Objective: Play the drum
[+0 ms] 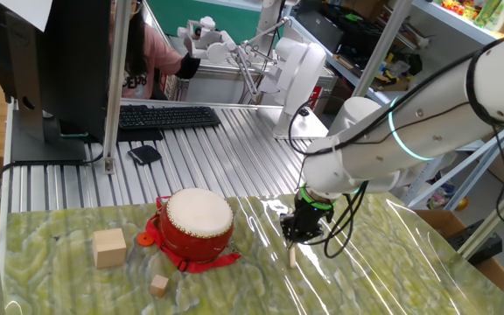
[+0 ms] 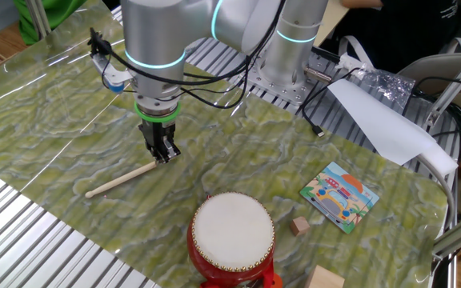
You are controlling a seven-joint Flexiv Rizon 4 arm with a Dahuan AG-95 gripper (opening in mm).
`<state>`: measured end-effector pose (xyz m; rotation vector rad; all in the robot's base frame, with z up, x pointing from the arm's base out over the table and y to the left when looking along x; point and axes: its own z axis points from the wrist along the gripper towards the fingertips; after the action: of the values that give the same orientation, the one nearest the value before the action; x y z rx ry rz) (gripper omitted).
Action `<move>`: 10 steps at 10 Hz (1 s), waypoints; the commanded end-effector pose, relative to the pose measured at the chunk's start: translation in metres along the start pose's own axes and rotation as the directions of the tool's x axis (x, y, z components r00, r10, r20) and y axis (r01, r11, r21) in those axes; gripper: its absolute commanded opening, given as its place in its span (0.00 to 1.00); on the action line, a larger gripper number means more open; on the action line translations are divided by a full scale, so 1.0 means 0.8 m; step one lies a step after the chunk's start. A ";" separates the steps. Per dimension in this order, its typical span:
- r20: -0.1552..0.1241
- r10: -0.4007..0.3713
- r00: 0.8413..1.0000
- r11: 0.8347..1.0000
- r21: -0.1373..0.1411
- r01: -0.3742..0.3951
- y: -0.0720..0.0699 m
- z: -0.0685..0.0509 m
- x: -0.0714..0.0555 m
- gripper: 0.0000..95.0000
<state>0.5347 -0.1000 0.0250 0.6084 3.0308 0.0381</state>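
The drum (image 1: 198,223) is red with a cream-white head and a red ribbon base, and it stands on the green marbled mat; in the other fixed view the drum (image 2: 232,240) is near the bottom edge. My gripper (image 2: 165,154) points down at the mat, to the left of the drum and apart from it, shut on the near end of a thin wooden stick (image 2: 120,179). The stick slants away from the fingers and lies low over the mat. In one fixed view the gripper (image 1: 300,229) is right of the drum, with the stick (image 1: 292,255) poking out below it.
Two plain wooden cubes (image 1: 109,248) (image 1: 158,284) lie left of and in front of the drum. A colourful picture card (image 2: 340,194) lies on the mat beyond the drum. A keyboard (image 1: 166,116) and a black object (image 1: 144,155) sit on the ribbed metal table behind.
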 end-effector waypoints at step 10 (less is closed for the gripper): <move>0.008 0.029 1.000 1.000 0.007 -0.029 -0.001 0.001 0.000 0.40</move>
<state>0.5344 -0.1018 0.0231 0.6514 3.0145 0.0229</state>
